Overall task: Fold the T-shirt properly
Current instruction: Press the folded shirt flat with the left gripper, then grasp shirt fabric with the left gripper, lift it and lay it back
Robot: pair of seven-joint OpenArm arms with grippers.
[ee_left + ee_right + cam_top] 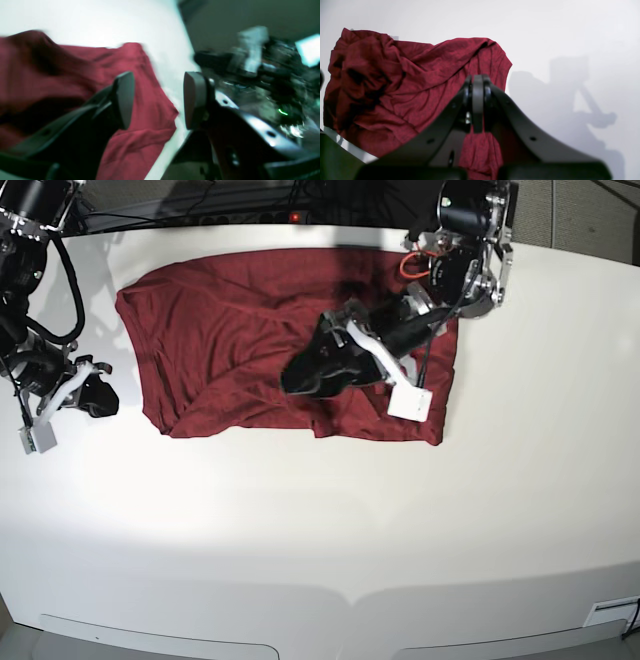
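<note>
On the white worktop (330,510), toward its far side, the maroon T-shirt (220,330) lies spread in a rough, wrinkled rectangle, as the base view shows whole. That view also places both arms: the left claw (305,375) hangs over the middle of the cloth, on the view's right half, while the right claw (98,396) sits off the shirt's near left corner, over bare worktop. Whether either touches the fabric cannot be told from above. The left wrist view, badly blurred, shows what the base view cannot: the left claw (157,100) stands with its two dark pads wide apart and nothing between them, the T-shirt (140,82) beneath and beyond, and the worktop's edge with cluttered dark gear past it. The right wrist view is sharp and shows the right claw (478,100) with its pads pressed flat together; a strip of red cloth shows below the pads between the claw's arms, but whether it is pinched or merely lies behind them I cannot tell. The T-shirt (402,92) fills the left of that picture in bunched folds, and grey arm shadows fall across the bare worktop (570,37) to the right.
</note>
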